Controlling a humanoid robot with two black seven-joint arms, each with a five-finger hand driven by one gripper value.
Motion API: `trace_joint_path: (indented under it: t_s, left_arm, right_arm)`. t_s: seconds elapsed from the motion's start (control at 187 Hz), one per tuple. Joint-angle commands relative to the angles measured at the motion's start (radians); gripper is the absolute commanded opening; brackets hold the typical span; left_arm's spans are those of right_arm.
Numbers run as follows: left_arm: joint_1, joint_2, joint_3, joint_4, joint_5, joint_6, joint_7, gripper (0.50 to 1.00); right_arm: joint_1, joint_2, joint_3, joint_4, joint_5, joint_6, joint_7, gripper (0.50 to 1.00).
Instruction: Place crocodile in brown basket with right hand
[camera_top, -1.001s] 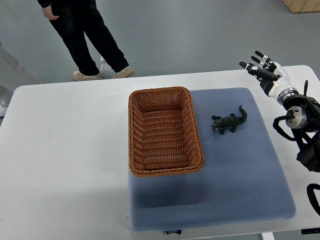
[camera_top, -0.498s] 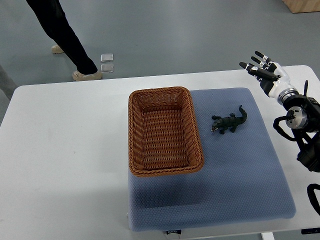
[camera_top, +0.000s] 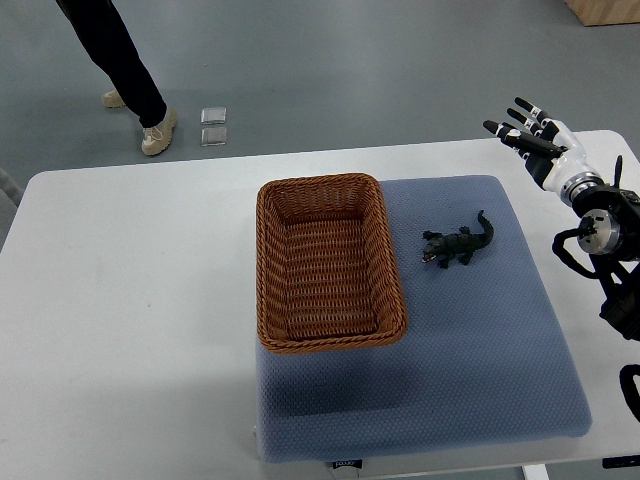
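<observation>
A small dark green toy crocodile (camera_top: 458, 243) lies on the blue mat (camera_top: 480, 340), its head toward the basket and tail pointing up-right. The brown wicker basket (camera_top: 329, 262) stands on the mat's left part, with nothing inside it. My right hand (camera_top: 530, 136) is at the table's far right edge, well above and to the right of the crocodile, fingers spread and holding nothing. The left arm does not show.
The mat rests on a white table (camera_top: 130, 300). A person's legs (camera_top: 120, 60) are on the grey floor beyond the table's far left side. Two small square tiles (camera_top: 212, 126) lie on the floor there.
My right hand has shifted slightly right. The person behind the table has walked to the left.
</observation>
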Motion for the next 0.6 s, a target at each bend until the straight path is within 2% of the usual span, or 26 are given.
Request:
trace_joint_path:
  t_s: [0.0,0.364,0.594]
  left_arm:
    - [0.001,0.000,0.000,0.000,0.000,0.000,0.001,1.000]
    - [0.001,0.000,0.000,0.000,0.000,0.000,-0.001,1.000]
    - [0.001,0.000,0.000,0.000,0.000,0.000,-0.001,1.000]
  right_arm:
    - [-0.003,0.005,0.000,0.003,0.001,0.000,0.000,0.928]
    - [-0.006,0.000,-0.002,0.003,0.001,0.005,0.001,0.930]
    - [-0.008,-0.002,-0.014,0.004,-0.011,0.052,0.001,0.928]
